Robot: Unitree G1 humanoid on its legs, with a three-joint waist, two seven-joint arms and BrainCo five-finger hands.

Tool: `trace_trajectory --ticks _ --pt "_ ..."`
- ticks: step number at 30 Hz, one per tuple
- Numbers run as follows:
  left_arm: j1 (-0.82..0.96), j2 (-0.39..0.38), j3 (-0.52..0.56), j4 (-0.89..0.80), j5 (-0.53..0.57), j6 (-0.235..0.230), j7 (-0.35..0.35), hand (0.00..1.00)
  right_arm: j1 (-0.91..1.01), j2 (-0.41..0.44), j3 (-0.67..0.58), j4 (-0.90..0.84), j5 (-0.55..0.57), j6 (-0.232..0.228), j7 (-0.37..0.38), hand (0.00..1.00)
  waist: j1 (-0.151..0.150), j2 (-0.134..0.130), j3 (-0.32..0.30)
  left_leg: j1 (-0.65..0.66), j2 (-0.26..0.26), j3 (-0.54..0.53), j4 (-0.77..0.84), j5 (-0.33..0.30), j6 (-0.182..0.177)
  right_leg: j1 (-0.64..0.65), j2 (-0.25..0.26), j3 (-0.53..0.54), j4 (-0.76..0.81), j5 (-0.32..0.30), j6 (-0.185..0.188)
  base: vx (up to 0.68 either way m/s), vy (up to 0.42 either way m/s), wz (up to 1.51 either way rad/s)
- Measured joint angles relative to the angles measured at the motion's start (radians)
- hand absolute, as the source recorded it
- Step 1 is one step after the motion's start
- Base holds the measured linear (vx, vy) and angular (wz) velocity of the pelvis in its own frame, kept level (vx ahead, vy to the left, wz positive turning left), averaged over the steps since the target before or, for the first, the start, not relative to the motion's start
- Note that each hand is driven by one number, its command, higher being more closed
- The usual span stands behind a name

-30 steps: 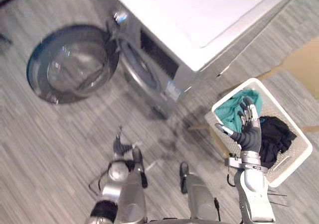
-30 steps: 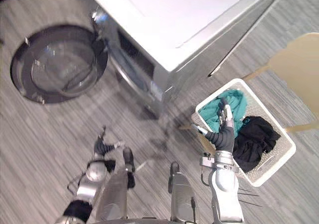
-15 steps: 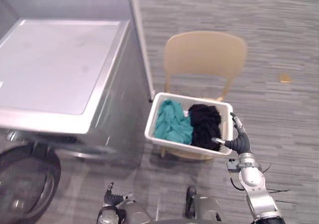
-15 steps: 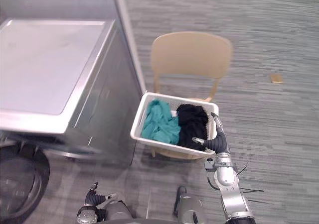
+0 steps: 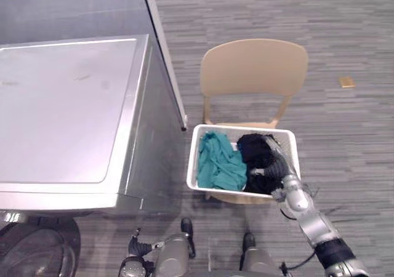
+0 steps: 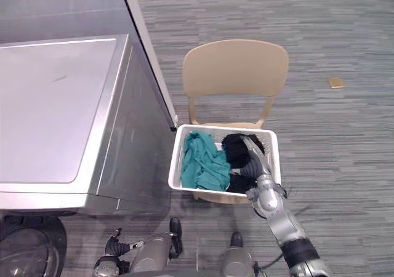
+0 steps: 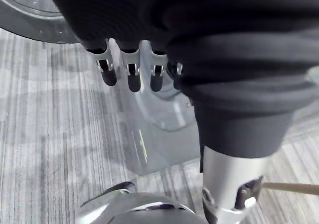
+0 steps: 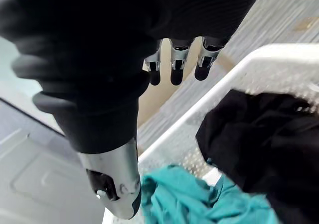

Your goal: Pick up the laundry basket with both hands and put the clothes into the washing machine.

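The basket should be gripped at both side rims, because the right hand is only held open over the black clothes.

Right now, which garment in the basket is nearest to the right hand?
The black garment, on the right side of the basket; the right hand hangs over it. The teal one lies left, toward the washing machine.

A tan chair stands on grey floor (tan scrap nearby).
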Motion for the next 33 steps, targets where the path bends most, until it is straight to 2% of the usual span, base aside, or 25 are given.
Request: trace_trajectory --ticks 3,5,7,9,13,14,17,24,28,33 --pt "-0.035 0.003 0.002 -0.008 -0.032 -0.010 0.009 0.00 -0.148 -0.009 0.016 0.137 -0.005 0.032 -0.002 0.00 0.005 0.002 0.080 -0.032 -0.013 -0.020 -0.049 0.041 0.009 -0.034 -0.004 -0.026 -0.002 0.016 -0.002 -0.09 0.010 0.27" --pt "-0.041 0.003 0.002 -0.012 -0.045 -0.013 0.016 0.00 -0.212 -0.020 0.018 0.199 -0.005 0.040 -0.009 0.00 0.022 0.008 0.106 -0.059 -0.018 -0.032 -0.064 0.061 0.014 -0.063 -0.008 -0.037 -0.001 0.021 -0.002 -0.05 0.017 0.19" --pt "-0.041 0.001 0.001 -0.011 -0.065 -0.013 0.015 0.00 -0.271 -0.028 0.018 0.274 -0.005 0.045 -0.019 0.00 0.028 0.014 0.114 -0.097 -0.021 -0.047 -0.076 0.082 0.020 -0.097 -0.009 -0.051 -0.002 0.035 -0.004 -0.01 0.012 0.19" --pt "-0.049 -0.001 -0.003 -0.010 -0.076 -0.017 0.016 0.00 -0.329 -0.050 0.017 0.360 -0.005 0.060 -0.025 0.00 0.052 0.023 0.122 -0.135 -0.035 -0.071 -0.097 0.104 0.023 -0.129 -0.015 -0.075 -0.002 0.037 -0.005 0.01 0.027 0.28" --pt "-0.066 -0.003 -0.005 -0.025 -0.114 -0.037 0.022 0.00 -0.409 -0.079 0.016 0.465 0.014 0.079 -0.056 0.00 0.078 0.037 0.135 -0.173 -0.051 -0.096 -0.140 0.138 0.026 -0.171 -0.021 -0.095 -0.004 0.039 -0.008 0.00 0.016 0.22" --pt "-0.074 -0.004 -0.006 -0.030 -0.122 -0.041 0.023 0.00 -0.426 -0.087 0.016 0.479 0.017 0.080 -0.067 1.00 0.079 0.045 0.141 -0.181 -0.054 -0.107 -0.164 0.157 0.026 -0.179 -0.023 -0.107 -0.004 0.039 -0.008 0.01 0.009 0.30" --pt "-0.097 -0.008 -0.005 -0.032 -0.141 -0.043 0.039 0.00 -0.461 -0.096 0.016 0.480 0.026 0.077 -0.108 1.00 0.083 0.048 0.146 -0.183 -0.058 -0.127 -0.223 0.188 0.022 -0.199 -0.023 -0.127 -0.003 0.038 -0.008 0.01 -0.012 0.20" --pt "-0.113 -0.034 -0.026 -0.051 -0.145 -0.052 0.040 0.00 -0.470 -0.118 0.022 0.478 0.089 0.077 -0.087 1.00 0.108 0.048 0.146 -0.155 -0.055 -0.131 -0.271 0.217 0.017 -0.201 -0.020 -0.129 0.012 0.032 -0.016 0.00 -0.003 0.01" --pt "-0.118 -0.035 -0.027 -0.057 -0.162 -0.050 0.040 0.00 -0.447 -0.119 0.008 0.414 0.137 0.079 -0.085 1.00 0.102 0.046 0.147 -0.127 -0.054 -0.127 -0.276 0.217 0.017 -0.181 -0.019 -0.128 0.016 0.031 -0.017 0.01 -0.006 -0.03" --pt "-0.119 -0.034 -0.024 -0.080 -0.163 -0.045 0.038 0.00 -0.393 -0.102 -0.121 0.216 0.215 0.075 -0.088 1.00 0.075 0.033 0.156 -0.050 -0.053 -0.121 -0.348 0.242 0.011 -0.144 -0.015 -0.124 0.011 0.027 -0.021 0.00 -0.007 -0.06"
